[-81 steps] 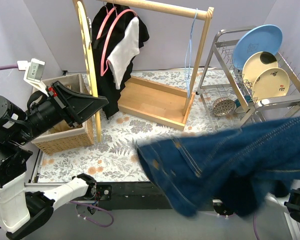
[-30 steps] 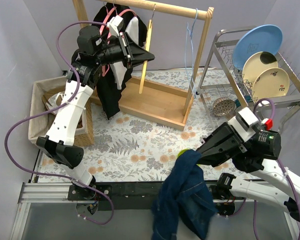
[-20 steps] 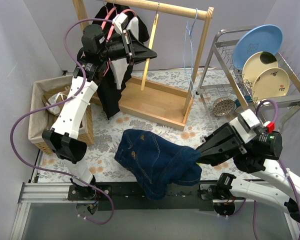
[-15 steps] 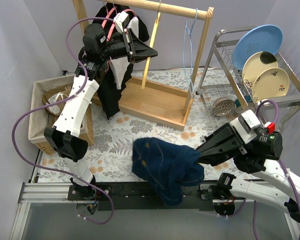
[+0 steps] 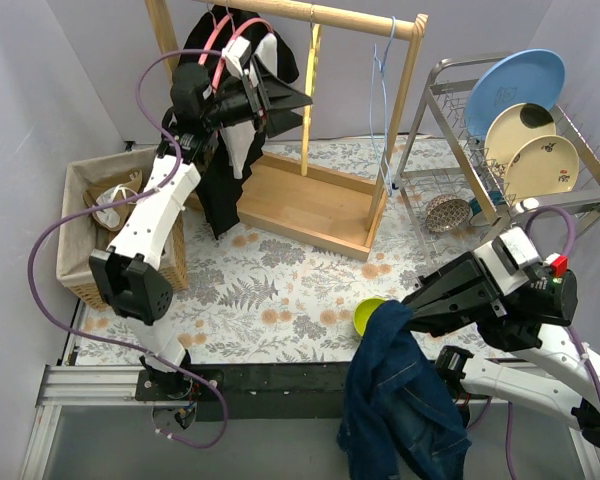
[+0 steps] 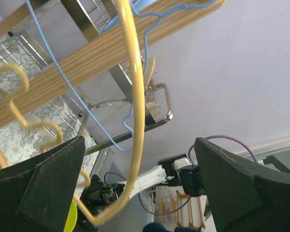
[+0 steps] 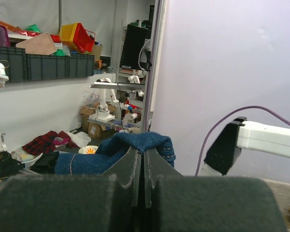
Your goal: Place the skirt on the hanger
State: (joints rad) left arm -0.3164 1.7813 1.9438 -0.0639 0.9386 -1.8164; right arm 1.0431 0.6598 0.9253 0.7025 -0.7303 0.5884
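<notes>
Up by the wooden rail (image 5: 360,18), the left gripper (image 5: 295,98) is wide open around the yellow hanger (image 5: 307,110). The right gripper (image 5: 412,308) pinches the blue skirt (image 5: 395,400), which hangs over the near edge of the table (image 5: 280,290).

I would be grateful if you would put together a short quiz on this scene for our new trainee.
1. True or false: the yellow hanger hangs from the wooden rail.
2. Pick one. The right gripper is: A) open and empty; B) shut on the denim skirt; C) out of view.
3. Fill the gap: the jaws of the left gripper stand ____ on either side of the yellow hanger, not clamping it.

Key: 1 true; 2 B; 3 open.
</notes>
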